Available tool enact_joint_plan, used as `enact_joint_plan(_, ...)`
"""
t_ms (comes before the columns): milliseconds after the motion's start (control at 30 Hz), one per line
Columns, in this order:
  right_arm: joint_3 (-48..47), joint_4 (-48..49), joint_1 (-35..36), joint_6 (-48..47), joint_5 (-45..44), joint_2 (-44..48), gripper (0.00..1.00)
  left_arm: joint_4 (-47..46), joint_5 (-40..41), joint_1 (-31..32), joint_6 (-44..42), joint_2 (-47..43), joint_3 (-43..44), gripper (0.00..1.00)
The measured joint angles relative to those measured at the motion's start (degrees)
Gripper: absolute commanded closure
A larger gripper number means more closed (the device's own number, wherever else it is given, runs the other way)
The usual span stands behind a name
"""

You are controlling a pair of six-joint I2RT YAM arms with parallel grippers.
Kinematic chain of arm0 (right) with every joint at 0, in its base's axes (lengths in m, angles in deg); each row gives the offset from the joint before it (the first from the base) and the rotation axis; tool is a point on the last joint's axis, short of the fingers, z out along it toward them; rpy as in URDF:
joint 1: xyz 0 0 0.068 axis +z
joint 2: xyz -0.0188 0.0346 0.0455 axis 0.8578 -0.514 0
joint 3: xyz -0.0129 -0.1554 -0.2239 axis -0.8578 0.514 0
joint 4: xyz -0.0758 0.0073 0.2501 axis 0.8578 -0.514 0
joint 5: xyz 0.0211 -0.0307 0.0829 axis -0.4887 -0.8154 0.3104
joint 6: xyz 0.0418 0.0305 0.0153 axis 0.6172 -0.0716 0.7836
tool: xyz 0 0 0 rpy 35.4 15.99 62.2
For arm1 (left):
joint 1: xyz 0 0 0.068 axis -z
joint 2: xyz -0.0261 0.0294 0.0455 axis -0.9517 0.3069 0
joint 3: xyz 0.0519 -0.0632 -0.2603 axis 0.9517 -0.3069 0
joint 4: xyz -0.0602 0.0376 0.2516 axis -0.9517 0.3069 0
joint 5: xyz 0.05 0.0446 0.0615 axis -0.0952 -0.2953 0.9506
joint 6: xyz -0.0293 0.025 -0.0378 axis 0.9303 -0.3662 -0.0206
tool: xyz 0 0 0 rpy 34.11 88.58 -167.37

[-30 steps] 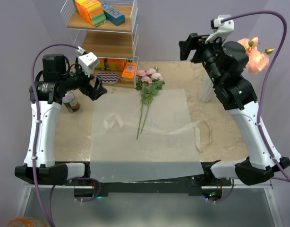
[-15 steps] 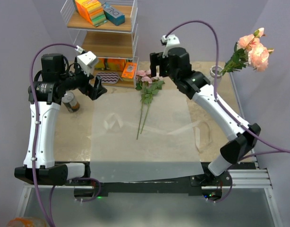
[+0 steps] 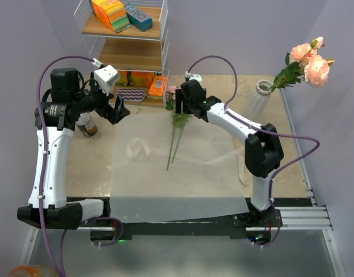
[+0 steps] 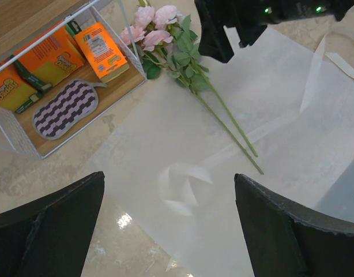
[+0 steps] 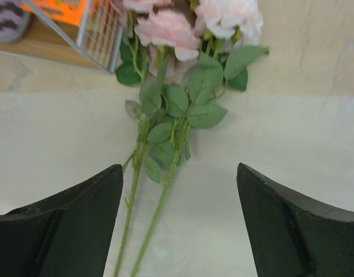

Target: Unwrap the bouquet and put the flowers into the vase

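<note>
The bouquet lies unwrapped: its white paper (image 3: pixel 183 167) is spread flat on the table, and two flowers (image 3: pixel 176 135) rest on it, pink heads toward the shelf. My right gripper (image 3: pixel 179 108) hangs open just above their leaves; in the right wrist view the stems (image 5: pixel 164 179) run between the spread fingers of this gripper (image 5: pixel 179 166), untouched. My left gripper (image 3: pixel 120 109) is open and empty, up at the paper's far left corner, apart from the flowers (image 4: pixel 191 78). The white vase (image 3: pixel 258 98) stands back right with pink flowers (image 3: pixel 308 57) in it.
A wire shelf (image 3: pixel 126 55) with sponges and boxes stands at the back left, its corner right beside the rose heads (image 5: pixel 165 26). A small metal can (image 3: pixel 87 124) sits under my left arm. The cream ribbon (image 3: pixel 247 164) lies loose on the paper's right edge.
My right arm has swung from the vase at the back right leftward and down to the flowers on the paper. Pink flowers now stand free in the vase. The left arm has not moved.
</note>
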Motion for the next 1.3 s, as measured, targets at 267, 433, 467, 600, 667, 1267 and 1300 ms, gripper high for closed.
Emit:
enact_joint_plan(267, 0.1, 0.2, 0.0, 6.5, 0.0, -11.5, 0.27, -0.2, 0.3, 0.0, -0.4, -0.7, -2.3, 0.01)
enact_joint_plan(433, -1.4, -0.2, 0.0, 9.1, -1.4, -15.6, 0.36, -0.2, 0.9, 0.0, -0.7, -0.8, -3.2, 0.01)
enact_joint_plan(467, -2.0, -0.2, 0.0, 9.4, -1.7, -16.2, 0.39, -0.2, 1.1, 0.0, -1.0, -0.9, -3.5, 0.01)
enact_joint_plan(600, -3.0, -0.2, 0.0, 10.5, -3.5, -17.6, 0.53, -0.5, 1.9, 0.0, -1.7, -1.0, -4.4, 0.01)
enact_joint_plan(667, -3.0, -0.6, 0.0, 10.8, -4.5, -17.6, 0.58, -0.6, 2.1, 0.0, -1.9, -1.2, -4.9, 0.01)
enact_joint_plan(1267, -0.2, 0.5, -0.2, 9.0, -11.6, -14.2, 1.0, -0.6, 2.3, 0.0, -2.0, -1.4, -5.3, 0.01)
enact_joint_plan(1300, 0.5, 0.6, -0.3, 8.6, -12.1, -12.8, 1.0, -0.6, 2.3, 0.0, -2.1, -1.4, -5.3, 0.01)
